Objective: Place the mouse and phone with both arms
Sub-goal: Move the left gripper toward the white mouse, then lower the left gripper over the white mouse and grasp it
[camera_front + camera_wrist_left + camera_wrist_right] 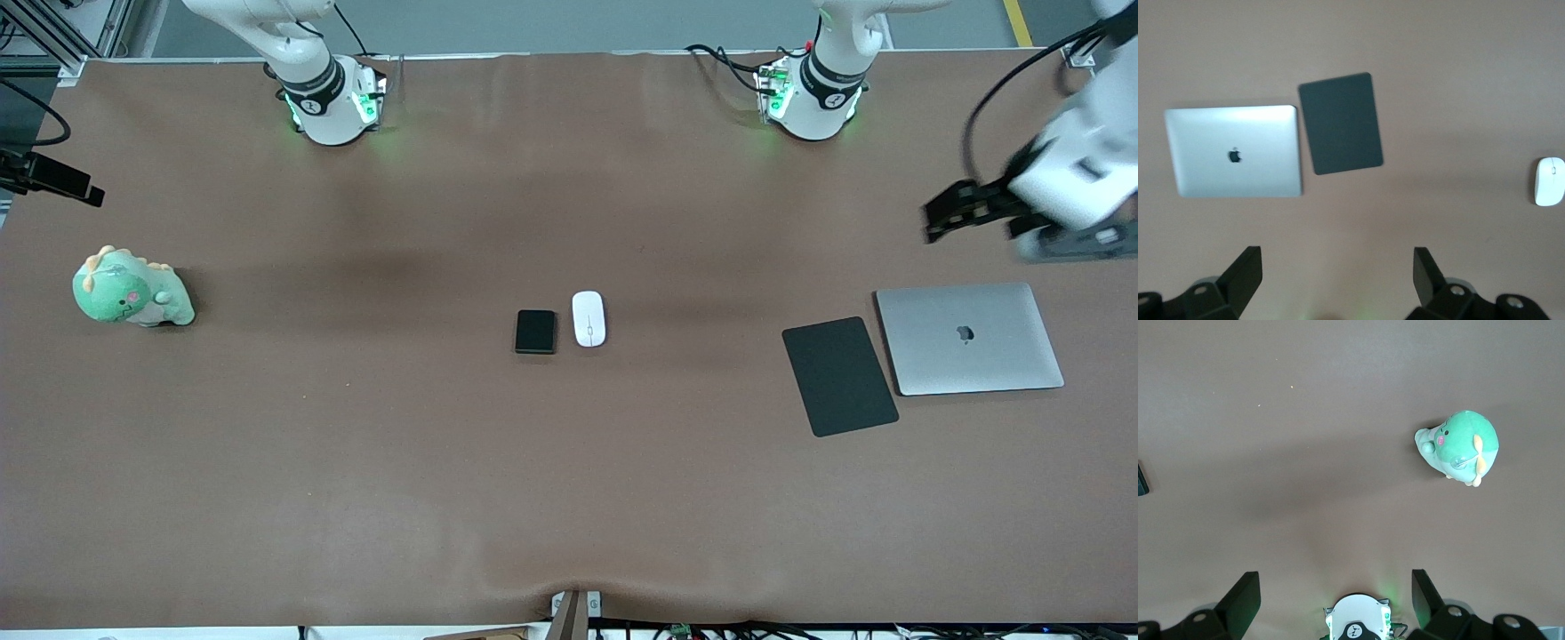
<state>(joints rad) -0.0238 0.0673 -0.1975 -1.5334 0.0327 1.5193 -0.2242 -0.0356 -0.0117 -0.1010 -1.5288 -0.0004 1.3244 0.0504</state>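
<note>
Starting, nothing grasped yet | mouse (pixel 589 318) and phone (pixel 535 332) lie side by side mid-table, untouched | left gripper (pixel 1335 283) spread wide, empty, high near laptop (pixel 969 338) | right gripper (pixel 1335 603) wide open, empty, up by its base | both picks and placements remain

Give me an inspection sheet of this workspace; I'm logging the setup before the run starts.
Surface: brown table, bare over most of its area.
Job's things: white mouse and black phone lie side by side mid-table, apart.
Clutter: black mouse pad beside a closed silver laptop toward the left arm's end; green plush dinosaur toward the right arm's end.
Grippers: left claw open, up in the air by the laptop; right claw open, high above its arm's base; both hold nothing.
Cables: black cables at the left arm's base.
Surroundings: nothing seen of note.
</note>
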